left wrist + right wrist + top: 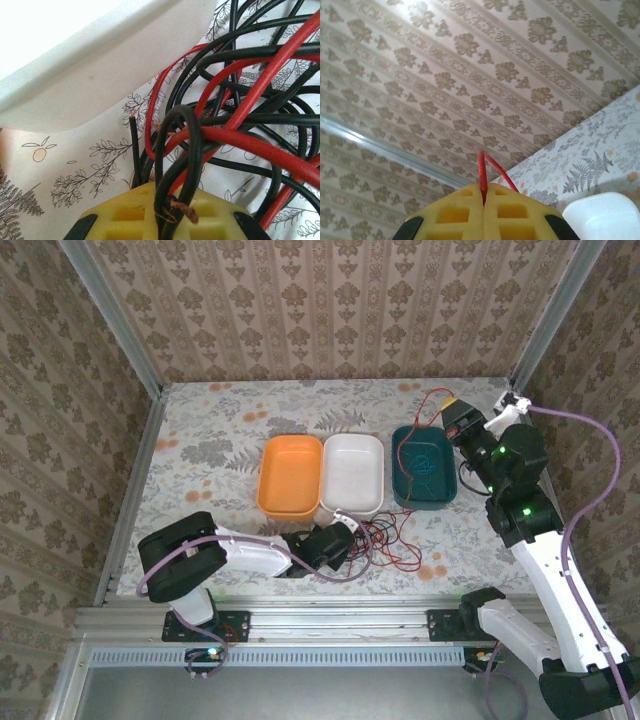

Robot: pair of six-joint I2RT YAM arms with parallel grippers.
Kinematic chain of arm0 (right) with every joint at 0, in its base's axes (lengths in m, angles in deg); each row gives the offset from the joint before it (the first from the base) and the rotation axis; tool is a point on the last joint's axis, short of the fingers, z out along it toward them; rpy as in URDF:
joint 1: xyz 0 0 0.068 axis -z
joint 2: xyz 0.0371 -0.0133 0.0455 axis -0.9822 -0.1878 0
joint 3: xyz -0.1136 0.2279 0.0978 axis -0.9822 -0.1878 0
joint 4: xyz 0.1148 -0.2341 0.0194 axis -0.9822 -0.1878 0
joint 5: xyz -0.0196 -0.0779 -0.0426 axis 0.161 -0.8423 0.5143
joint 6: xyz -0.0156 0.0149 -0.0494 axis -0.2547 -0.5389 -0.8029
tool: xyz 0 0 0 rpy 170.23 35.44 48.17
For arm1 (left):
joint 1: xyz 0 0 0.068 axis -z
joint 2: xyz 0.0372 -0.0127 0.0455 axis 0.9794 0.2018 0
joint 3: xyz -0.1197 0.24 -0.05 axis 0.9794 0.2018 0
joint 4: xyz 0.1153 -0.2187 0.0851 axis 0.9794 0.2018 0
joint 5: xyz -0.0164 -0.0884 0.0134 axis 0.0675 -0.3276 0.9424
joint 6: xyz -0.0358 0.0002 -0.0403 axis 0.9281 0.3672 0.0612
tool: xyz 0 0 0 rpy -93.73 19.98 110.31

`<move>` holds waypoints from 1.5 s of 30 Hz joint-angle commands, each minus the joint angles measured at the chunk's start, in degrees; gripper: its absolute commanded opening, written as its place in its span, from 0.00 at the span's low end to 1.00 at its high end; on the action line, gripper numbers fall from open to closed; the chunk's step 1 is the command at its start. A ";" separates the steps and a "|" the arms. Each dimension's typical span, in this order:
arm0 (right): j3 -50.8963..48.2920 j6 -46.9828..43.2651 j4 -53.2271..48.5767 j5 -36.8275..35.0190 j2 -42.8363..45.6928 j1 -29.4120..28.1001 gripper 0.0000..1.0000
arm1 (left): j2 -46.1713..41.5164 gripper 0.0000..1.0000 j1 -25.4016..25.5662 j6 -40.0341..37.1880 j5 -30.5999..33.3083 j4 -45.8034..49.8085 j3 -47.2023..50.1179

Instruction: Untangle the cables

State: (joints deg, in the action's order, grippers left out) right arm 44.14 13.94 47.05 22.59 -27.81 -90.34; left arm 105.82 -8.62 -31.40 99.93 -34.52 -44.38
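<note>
A tangle of red and black cables (pixel 388 538) lies on the table in front of the white tray (pixel 352 472). My left gripper (pixel 343 530) sits at the tangle's left edge. In the left wrist view its yellow fingers (pixel 125 215) are shut on a black cable loop (pixel 176 150) with a bare copper end. A red cable strand (pixel 428 405) runs from the teal tray (pixel 451 480) up to my right gripper (pixel 457 412), raised at the back right. Its yellow fingers (pixel 455 210) are shut on that red cable (pixel 482 167). A blue-green cable coil (pixel 425 462) lies in the teal tray.
An orange tray (pixel 290 475) stands left of the white tray, with the teal tray on the right, all in a row mid-table. The white tray's rim (pixel 100 65) is close to the left gripper. Patterned walls enclose the table on three sides.
</note>
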 commanded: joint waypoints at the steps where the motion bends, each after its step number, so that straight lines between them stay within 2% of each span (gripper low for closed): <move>1: -3.84 11.46 -3.26 -5.85 1.19 0.12 0.00 | 2.40 0.00 0.84 -1.55 -1.66 4.72 0.05; 6: -10.09 19.15 -3.85 -9.57 2.10 -0.44 0.00 | 2.62 0.00 1.02 -1.91 -1.74 4.78 -0.61; 12: -15.52 27.90 0.67 -8.28 1.92 -0.64 0.00 | 2.92 0.00 1.19 -1.91 -1.57 4.86 -1.01; 23: -17.34 41.04 12.79 -7.62 1.45 -0.12 0.00 | 3.76 0.00 1.72 -2.26 -1.82 4.85 -1.52; 33: -16.50 46.72 33.54 -1.69 -5.36 3.96 0.00 | 1.03 0.00 1.98 -3.25 -1.86 1.58 1.49; 37: -14.83 47.18 37.40 -0.86 -7.55 4.73 0.00 | -0.44 0.00 2.04 -3.84 -1.83 0.88 2.71; 40: -11.43 43.69 36.38 2.47 -8.24 5.51 0.00 | -2.63 0.00 2.15 -3.74 -0.62 1.68 3.19; 41: -9.65 40.93 32.68 4.07 -7.83 5.65 0.00 | -4.00 0.04 2.16 -3.62 0.10 2.50 3.21; 42: -7.37 37.09 27.91 5.35 -7.14 5.62 0.00 | -5.81 0.17 2.25 -3.69 0.96 3.26 3.12; 43: -5.51 33.15 23.60 6.33 -6.53 5.62 0.00 | -7.52 0.31 2.34 -4.11 1.31 3.80 3.20; 44: -3.52 28.92 18.62 7.40 -5.94 5.54 0.00 | -10.15 0.50 2.34 -4.84 1.33 3.96 3.36; 45: -2.21 25.35 15.02 8.35 -5.50 5.54 0.00 | -12.82 0.63 2.34 -5.42 1.49 4.01 3.51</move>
State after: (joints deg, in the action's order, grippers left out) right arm 36.54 50.86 71.49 26.24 -35.96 -84.94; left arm 99.11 -6.74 -34.96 100.33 -33.08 -41.21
